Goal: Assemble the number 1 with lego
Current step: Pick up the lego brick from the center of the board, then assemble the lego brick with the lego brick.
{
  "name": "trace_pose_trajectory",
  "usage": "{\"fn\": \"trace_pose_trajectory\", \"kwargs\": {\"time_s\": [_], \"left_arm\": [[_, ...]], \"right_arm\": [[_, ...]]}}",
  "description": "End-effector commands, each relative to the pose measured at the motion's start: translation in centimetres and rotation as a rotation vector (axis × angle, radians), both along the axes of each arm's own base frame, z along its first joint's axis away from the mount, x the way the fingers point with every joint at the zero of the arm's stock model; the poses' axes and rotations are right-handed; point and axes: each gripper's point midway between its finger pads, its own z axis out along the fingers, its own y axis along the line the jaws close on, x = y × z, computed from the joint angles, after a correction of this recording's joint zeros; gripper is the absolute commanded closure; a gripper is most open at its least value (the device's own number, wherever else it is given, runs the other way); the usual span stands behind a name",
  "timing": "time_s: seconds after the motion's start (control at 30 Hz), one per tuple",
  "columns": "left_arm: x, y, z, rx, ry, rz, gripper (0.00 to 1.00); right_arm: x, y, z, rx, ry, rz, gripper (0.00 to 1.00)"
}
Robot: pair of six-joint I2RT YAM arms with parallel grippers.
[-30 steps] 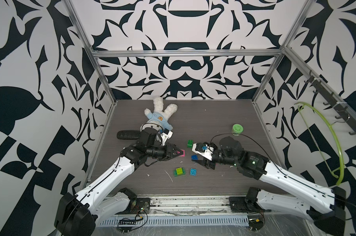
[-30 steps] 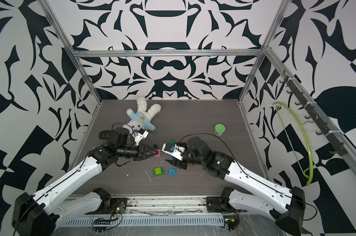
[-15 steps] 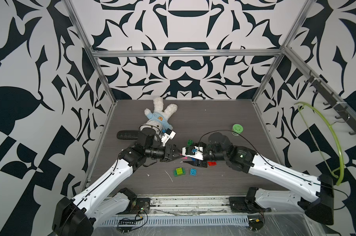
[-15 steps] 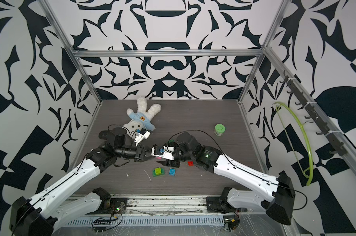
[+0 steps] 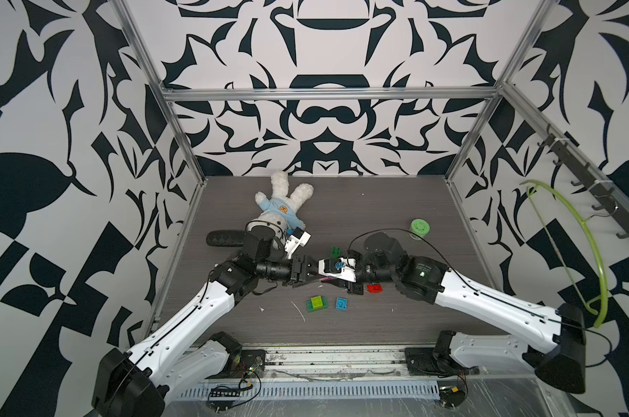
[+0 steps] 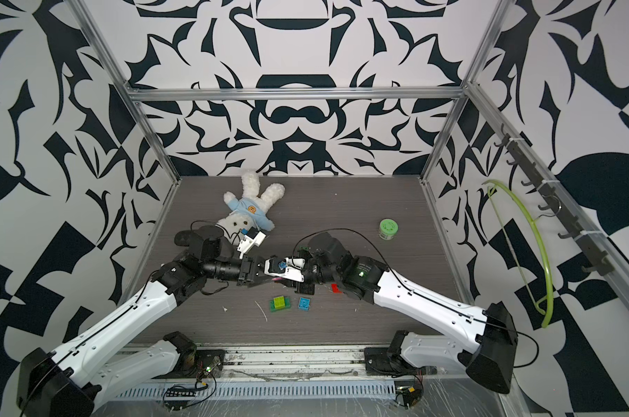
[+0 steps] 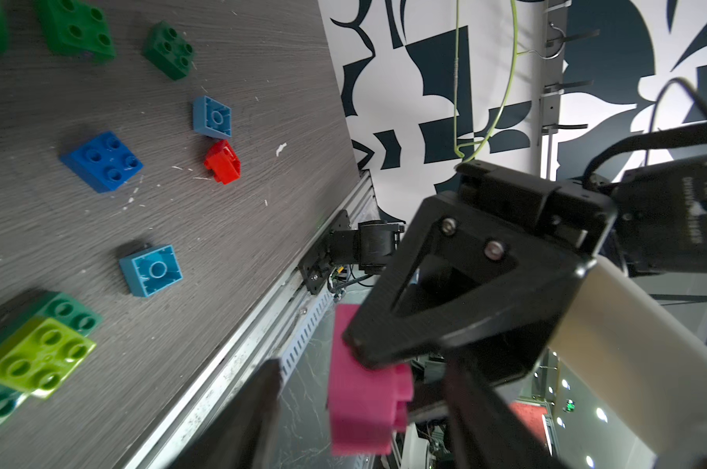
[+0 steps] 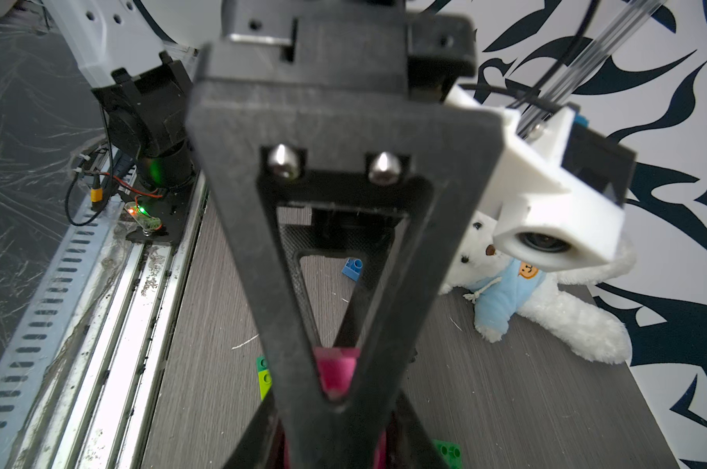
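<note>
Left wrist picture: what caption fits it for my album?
Right tool pinches the pink brick inside the open left tool; lego lies scattered on the table.

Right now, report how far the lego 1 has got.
Done: only a lime brick sits on a green brick; no 1 yet. In hand: the right gripper pinches the pink brick in mid-air, between the open jaws of the left gripper. Left: the red brick, light blue brick and others lie loose, unjoined.
</note>
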Motion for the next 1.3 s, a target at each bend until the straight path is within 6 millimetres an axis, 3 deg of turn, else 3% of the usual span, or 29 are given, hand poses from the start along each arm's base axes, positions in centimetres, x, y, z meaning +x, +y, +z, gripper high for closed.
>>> {"fn": "trace_pose_trajectory", "kwargs": {"time_s": [0.0,0.13,0.23,0.43,0.63,0.77,0.87,1.0,1.07,1.27], "left_arm": [[0.7,1.9,-2.3,0.146,-0.046,0.109,0.00],[2.8,6.5,-6.8,0.379,0.013,0.419,0.00],[2.9,9.3,-10.1,0.464,0.142,0.613,0.00],[1.8,11.3,-14.2,0.474,0.290,0.764,0.00],[1.0,12.4,-15.7,0.461,0.338,0.827,0.01],[0.2,12.3,-15.6,0.461,0.349,0.800,0.02],[-0.5,11.4,-15.3,0.435,0.359,0.733,0.02],[0.0,11.9,-12.0,0.420,0.260,0.655,0.02],[-0.3,11.8,-12.2,0.428,0.273,0.622,0.02],[-0.3,9.4,-13.5,0.318,0.411,0.568,0.05]], "right_arm": [[-0.8,-0.7,0.9,0.034,-0.021,0.014,0.88],[-1.7,-2.0,-1.6,-0.018,0.031,0.005,0.89],[-2.0,-2.5,-3.3,-0.065,0.065,0.004,0.89],[-2.1,-1.7,-6.0,-0.142,0.133,0.032,0.88],[-3.1,-1.0,-8.5,-0.228,0.215,0.116,0.88],[-3.2,-0.6,-9.1,-0.243,0.209,0.155,0.88],[-3.2,0.1,-9.3,-0.240,0.220,0.180,0.88],[-2.6,1.3,-9.6,-0.259,0.246,0.193,0.89],[-2.1,1.9,-9.8,-0.264,0.228,0.204,0.89],[-0.8,2.1,-10.3,-0.242,0.257,0.214,0.89]]}}
